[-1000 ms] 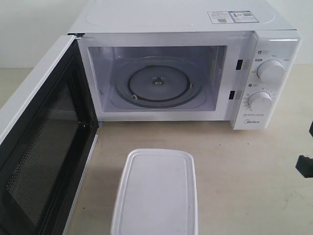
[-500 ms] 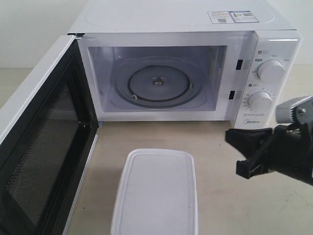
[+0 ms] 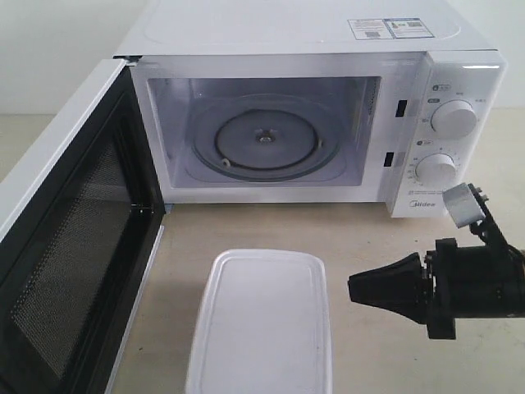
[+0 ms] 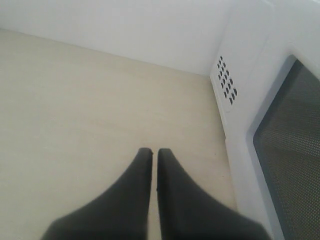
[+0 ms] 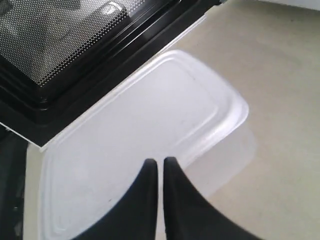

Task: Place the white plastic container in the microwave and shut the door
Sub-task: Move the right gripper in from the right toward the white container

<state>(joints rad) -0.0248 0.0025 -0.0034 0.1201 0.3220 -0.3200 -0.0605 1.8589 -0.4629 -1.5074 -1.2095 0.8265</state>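
Pale beige table (image 3: 394, 246), plain white wall (image 3: 49, 49) behind.

Exterior view: boxy white microwave (image 3: 287, 33) at the back. Its white door (image 3: 74, 246) with dark mesh window is swung wide, and the round glass turntable (image 3: 264, 139) is bare. Rectangular round-cornered white plastic container (image 3: 262, 320), lid on, lies on the table in front of the cavity. Changed: the black right gripper (image 3: 354, 289) was only a sliver at the frame edge a second ago. Now it is well in and lower, with the container just ahead of the jaws and a gap between. Jaws pressed together, empty. Container and door haven't moved. Reads as the approach for the pick. The jaws must spread before any grasp, and no step of the task is done yet.

Left wrist view: black left gripper (image 4: 154, 152) over bare table (image 4: 75, 100), jaws all but together with a thin slit, pinching nothing. Door's outer face with mesh window (image 4: 290, 150) lies off to one side of the jaws, a white panel with vent holes (image 4: 226, 82) past it, white wall (image 4: 125, 25) ahead.

Right wrist view: right gripper (image 5: 160, 161) jaws closed against each other. Container lid (image 5: 150, 115) lies right under and ahead of the tips; contact can't be told. Door's black inner frame (image 5: 75, 75) sits just beyond the container.
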